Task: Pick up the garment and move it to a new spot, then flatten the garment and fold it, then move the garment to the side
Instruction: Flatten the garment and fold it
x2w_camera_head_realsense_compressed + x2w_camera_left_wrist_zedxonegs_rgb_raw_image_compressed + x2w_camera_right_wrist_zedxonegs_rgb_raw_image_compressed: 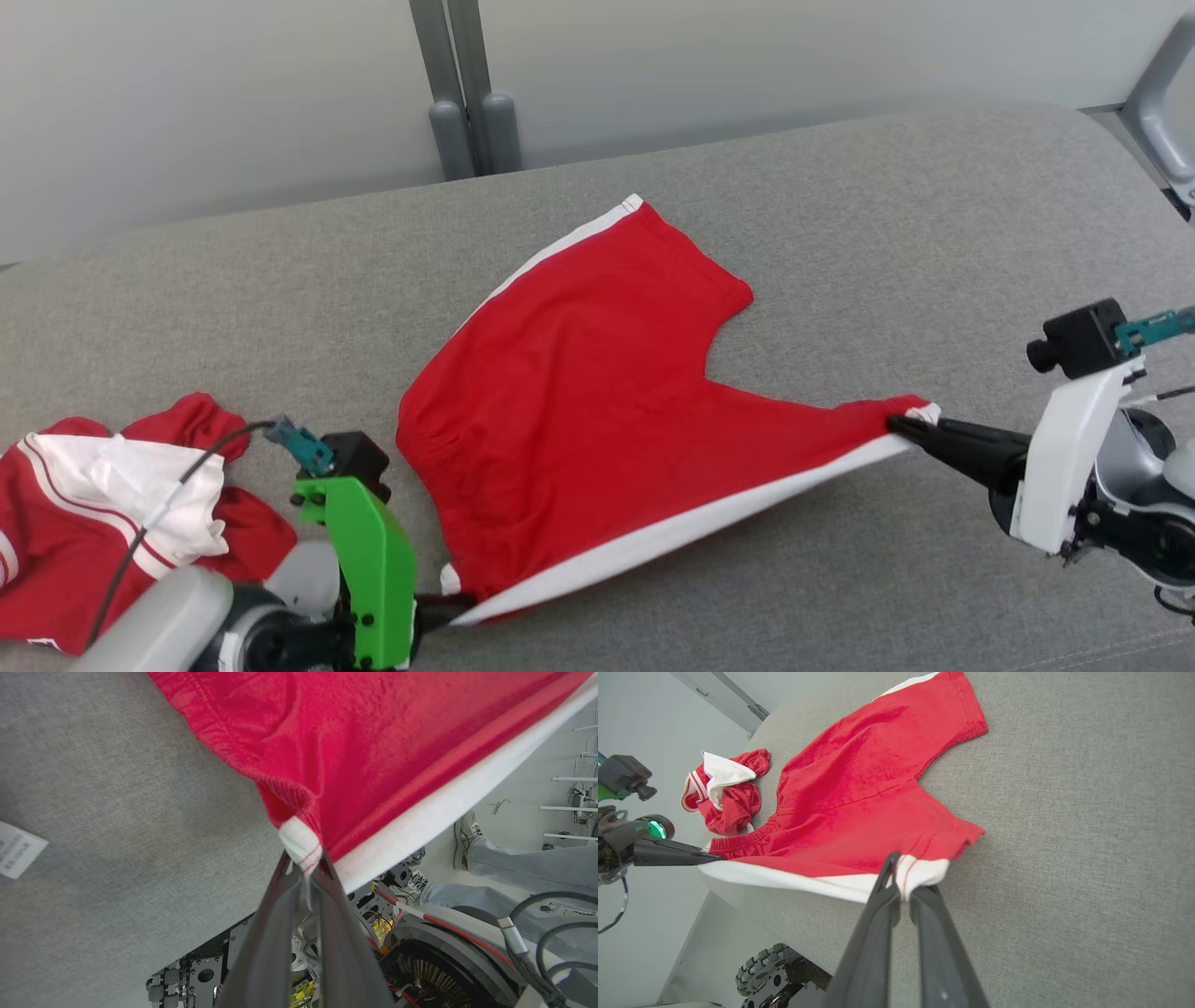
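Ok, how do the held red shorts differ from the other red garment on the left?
The shorts lie spread out, mostly flat; the other garment sits bunched in a heap. The left gripper and right gripper pinch the shorts' near corners; nothing holds the other garment. Both are red with white trim, on the grey surface.

Wore bright green bracket (369, 560) on left wrist, black screws (366, 619) along edge. Carried black camera block (359, 457) above, with teal plug (303, 446) and thin black cable (149, 527). Had white bracket (1069, 457) on right wrist, matching black camera (1083, 338), teal connector (1153, 329). Ended in left gripper (304, 858) and right gripper (906, 877), each with two long dark tapered fingers (873, 933). Showed pale grey forearm (159, 625) and black ribbed wheels (761, 965) at base.
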